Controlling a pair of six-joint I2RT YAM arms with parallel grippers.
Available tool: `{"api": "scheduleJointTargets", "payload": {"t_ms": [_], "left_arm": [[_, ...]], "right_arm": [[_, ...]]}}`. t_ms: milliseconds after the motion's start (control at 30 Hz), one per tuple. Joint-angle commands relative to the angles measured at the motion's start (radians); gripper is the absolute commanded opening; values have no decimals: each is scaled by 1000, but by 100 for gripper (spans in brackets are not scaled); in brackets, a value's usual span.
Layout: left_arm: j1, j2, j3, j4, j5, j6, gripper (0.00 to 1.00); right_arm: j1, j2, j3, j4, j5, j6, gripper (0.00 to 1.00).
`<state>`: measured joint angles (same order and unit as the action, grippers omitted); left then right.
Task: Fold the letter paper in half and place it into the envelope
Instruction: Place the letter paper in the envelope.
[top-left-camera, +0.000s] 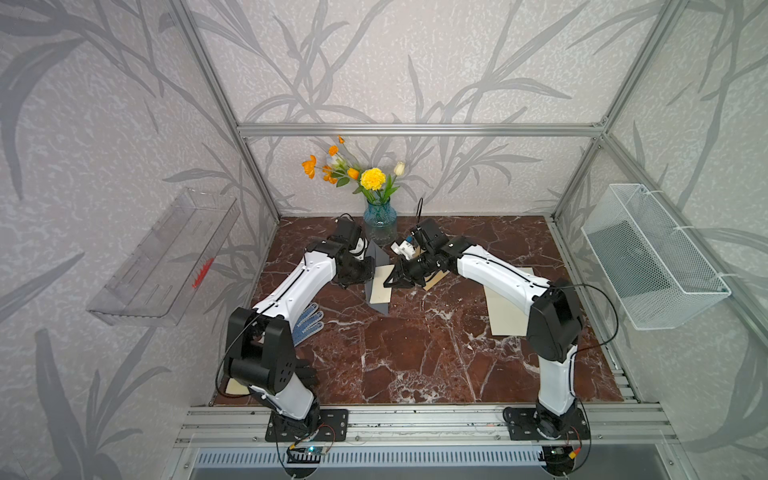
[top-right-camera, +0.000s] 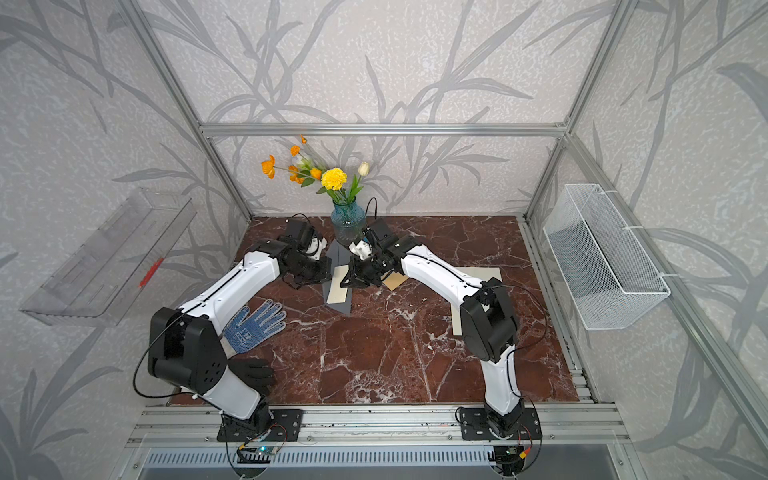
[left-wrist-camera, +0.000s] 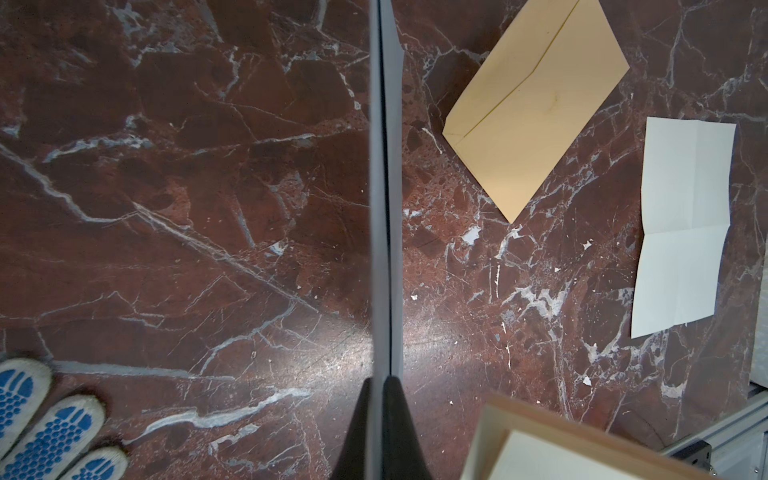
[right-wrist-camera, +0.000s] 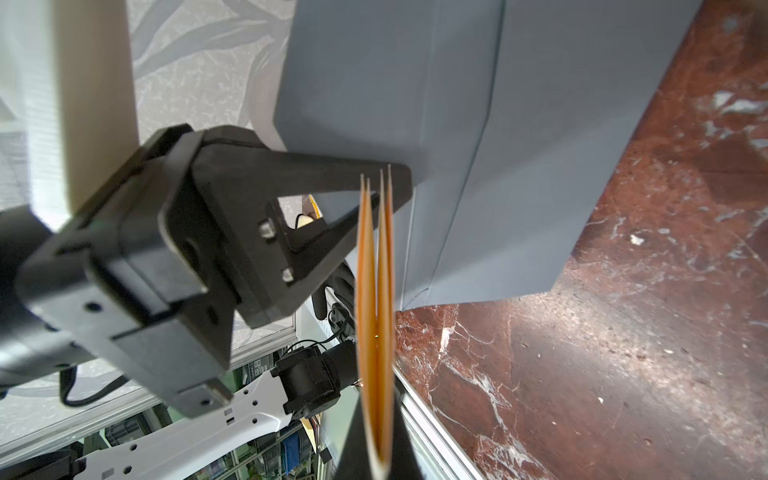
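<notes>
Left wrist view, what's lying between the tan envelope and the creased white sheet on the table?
Nothing: between the tan envelope and the creased white sheet there is only bare marble tabletop, shown plainly in the left wrist view.

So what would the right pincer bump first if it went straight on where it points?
Most likely the grey paper envelope, held by the left pincer. The folded cream letter paper in the right pincer would reach it first, though depth is unclear.
</notes>
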<state>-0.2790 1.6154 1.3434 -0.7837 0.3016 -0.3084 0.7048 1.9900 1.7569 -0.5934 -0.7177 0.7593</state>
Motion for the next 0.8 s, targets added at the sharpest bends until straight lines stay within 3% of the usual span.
{"api": "scheduleJointTargets", "payload": {"t_ms": [0, 767], "left_arm": [[-10, -16, 2, -14, 27, 22, 0], [-65, -43, -4, 40, 115, -1, 0]], "right_arm": [[3, 33, 57, -37, 9, -34, 0], [-29, 122, 109, 157, -84, 35, 0]]}}
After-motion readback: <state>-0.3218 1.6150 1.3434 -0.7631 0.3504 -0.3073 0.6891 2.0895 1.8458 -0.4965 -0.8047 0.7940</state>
